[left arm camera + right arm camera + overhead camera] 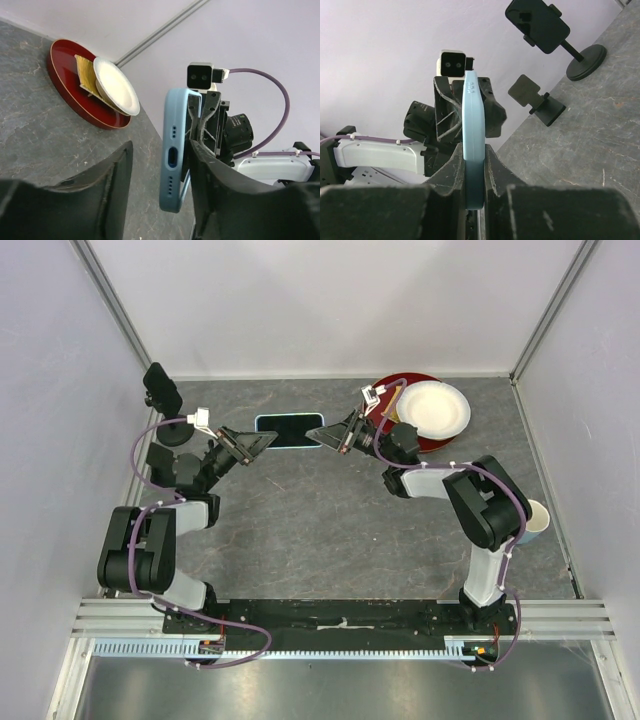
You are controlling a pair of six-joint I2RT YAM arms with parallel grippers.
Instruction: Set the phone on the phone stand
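The phone (pixel 290 430), in a light blue case, is held tilted, screen up, above the far middle of the table. My right gripper (pixel 325 433) is shut on its right end; the right wrist view shows both fingers pressed on the case (pixel 474 125). My left gripper (pixel 262 443) is open around the phone's left end (pixel 175 150). There the phone lies close to one finger (pixel 210 170), with a wide gap to the other. A tall black phone stand (pixel 160 390) is at the far left, also seen from the right wrist (pixel 538 20). A small black stand (pixel 540 102) is beside it.
A red plate (pixel 435 440) holding a white paper plate (pixel 435 408) sits at the far right, also in the left wrist view (pixel 65 85). A paper cup (pixel 535 520) stands at the right edge. Walls close in the table on three sides.
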